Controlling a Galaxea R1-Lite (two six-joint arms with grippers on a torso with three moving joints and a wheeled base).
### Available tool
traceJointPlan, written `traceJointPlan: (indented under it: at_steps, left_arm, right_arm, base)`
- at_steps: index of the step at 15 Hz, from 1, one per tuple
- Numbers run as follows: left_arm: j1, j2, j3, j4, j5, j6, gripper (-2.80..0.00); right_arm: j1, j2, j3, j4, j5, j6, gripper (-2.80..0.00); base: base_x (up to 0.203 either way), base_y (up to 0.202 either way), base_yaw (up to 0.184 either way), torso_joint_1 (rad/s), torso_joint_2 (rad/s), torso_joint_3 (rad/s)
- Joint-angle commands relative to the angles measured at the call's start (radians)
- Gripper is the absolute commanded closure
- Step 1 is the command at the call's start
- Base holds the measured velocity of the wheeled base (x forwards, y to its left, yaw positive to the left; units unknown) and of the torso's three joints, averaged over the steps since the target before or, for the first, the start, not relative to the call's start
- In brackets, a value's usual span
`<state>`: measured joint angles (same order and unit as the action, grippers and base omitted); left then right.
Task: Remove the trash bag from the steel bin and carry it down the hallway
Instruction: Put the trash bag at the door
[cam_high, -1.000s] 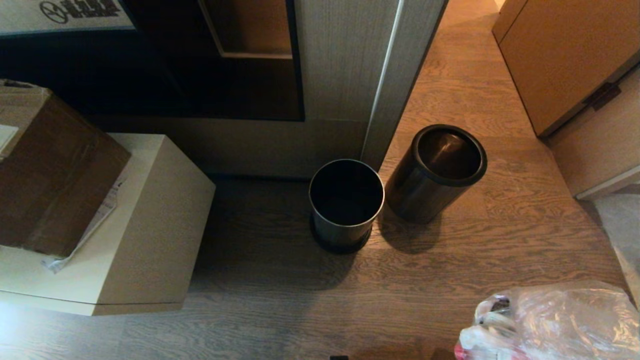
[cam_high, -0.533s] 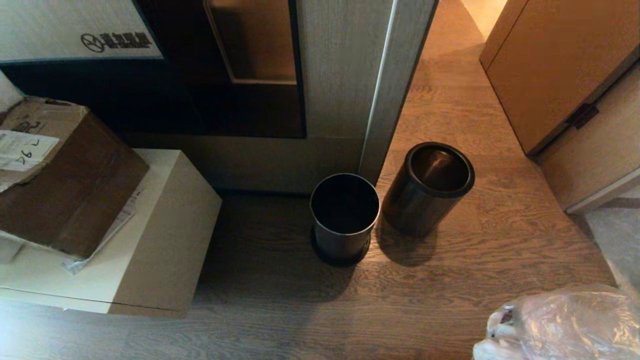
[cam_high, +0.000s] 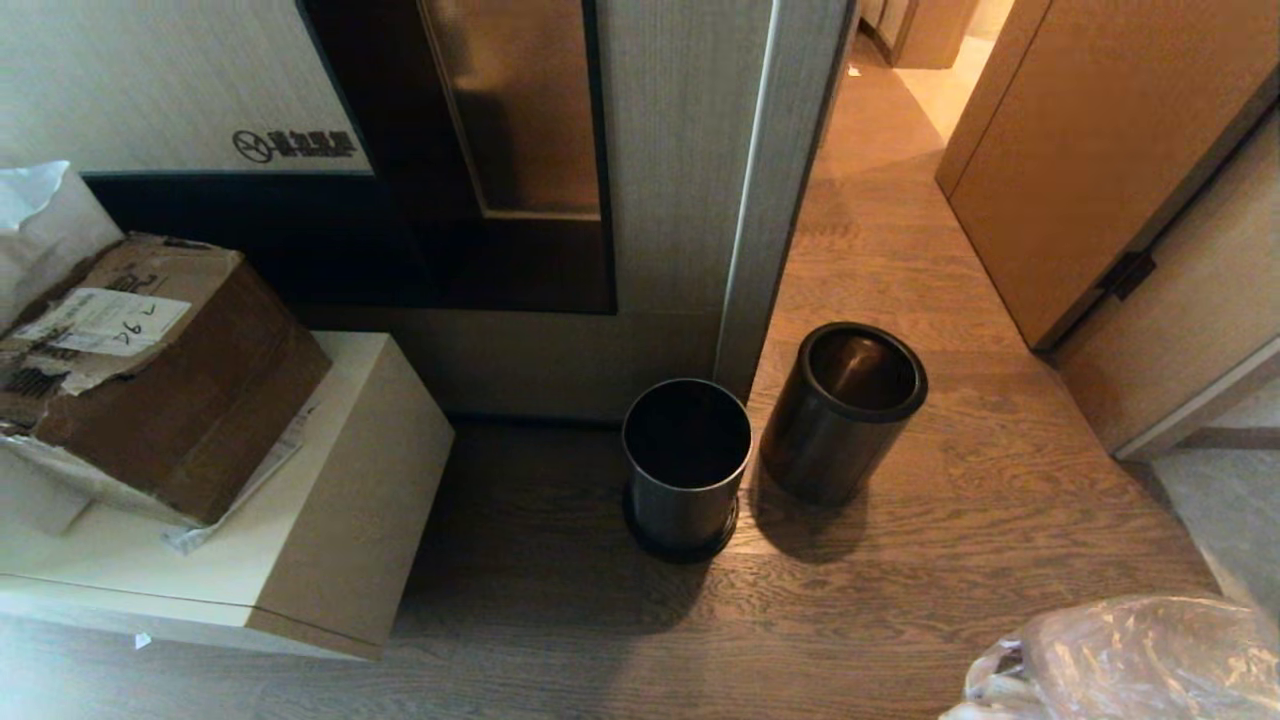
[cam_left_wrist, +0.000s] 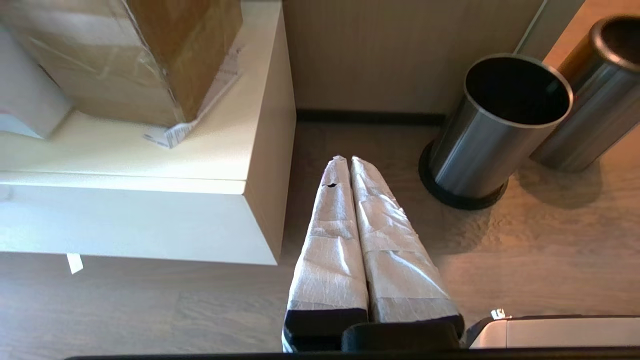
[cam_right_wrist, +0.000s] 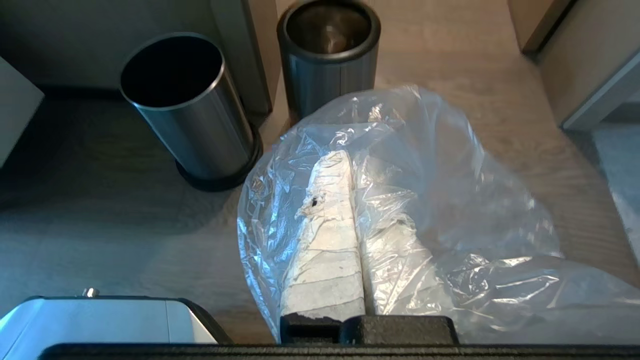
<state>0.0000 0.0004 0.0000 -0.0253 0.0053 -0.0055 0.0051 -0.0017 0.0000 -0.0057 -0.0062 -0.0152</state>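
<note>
Two risks I see. My right gripper (cam_right_wrist: 352, 160) is clenched on the thin, crinkled translucent trash bag (cam_right_wrist: 425, 210), already out of the dark steel bin with black rim (cam_high: 843, 410); the film may slip or tear. My left gripper (cam_left_wrist: 348, 162) is closed, empty.

Floor (cam_high: 930, 560): wood-grain planks, warm light falling across the passage side; pale cabinet (cam_high: 300, 560) low at left, bearing a worn cardboard box (cam_high: 150, 380) with a paper label. Wall panel (cam_high: 680, 180): pale textured finish beside a dark recessed niche (cam_high: 380, 250); brown wooden door (cam_high: 1080, 150) at right.
</note>
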Motion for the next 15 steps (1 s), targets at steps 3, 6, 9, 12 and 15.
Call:
traceJointPlan:
  at_steps: [3,6,9,12,15]
  left_arm:
    - [0.000,0.000,0.012,-0.001,0.001,-0.001,0.00]
    - [0.000,0.000,0.012,-0.001,0.001,-0.001,0.00]
    - [0.000,0.000,0.012,-0.001,0.001,-0.001,0.00]
    - [0.000,0.000,0.012,-0.001,0.001,-0.001,0.00]
    - [0.000,0.000,0.011,-0.001,0.001,-0.001,0.00]
  right_arm:
    - [0.000,0.002,0.000,0.000,0.000,0.000,0.00]
    - [0.001,0.002,0.000,0.000,0.000,0.000,0.00]
    - [0.000,0.002,0.000,0.000,-0.001,0.000,0.00]
    - [0.001,0.002,0.000,0.000,0.000,-0.003,0.00]
    - [0.000,0.002,0.000,0.000,0.000,-0.001,0.00]
  base:
    - [0.000,0.000,0.000,0.003,0.00,0.203]
    - [0.000,0.000,0.000,0.003,0.00,0.211]
    - [0.000,0.000,0.000,0.001,0.00,0.201]
    - [0.000,0.000,0.000,0.002,0.00,0.204]
    - [0.000,0.000,0.000,0.004,0.00,0.180]
